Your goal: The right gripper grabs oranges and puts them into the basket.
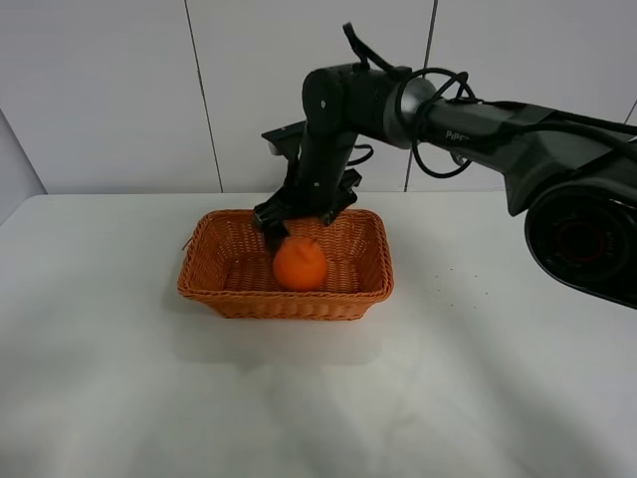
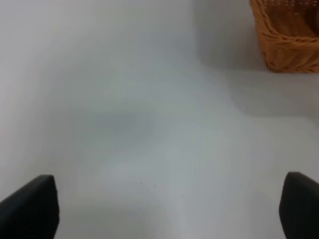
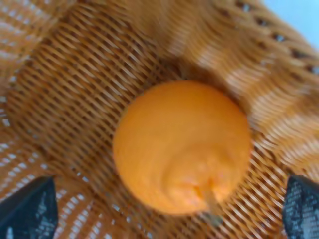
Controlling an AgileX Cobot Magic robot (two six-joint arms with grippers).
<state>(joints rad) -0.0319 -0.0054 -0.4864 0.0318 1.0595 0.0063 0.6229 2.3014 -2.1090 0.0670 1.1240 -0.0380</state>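
Note:
The orange (image 1: 300, 264) lies inside the wicker basket (image 1: 211, 285) at the middle of the table. In the right wrist view the orange (image 3: 182, 146) rests on the basket's woven floor (image 3: 75, 89), its stem toward the camera. My right gripper (image 1: 296, 227) hangs just above the orange. Its fingertips (image 3: 30, 209) stand wide apart at either side and touch nothing. My left gripper (image 2: 169, 209) is open over bare table, with a corner of the basket (image 2: 289, 45) ahead of it. The left arm does not show in the exterior view.
The white table (image 1: 119, 378) spreads around the basket on all sides. A white panelled wall (image 1: 119, 90) stands behind it. A joint of the right arm sits at the right edge.

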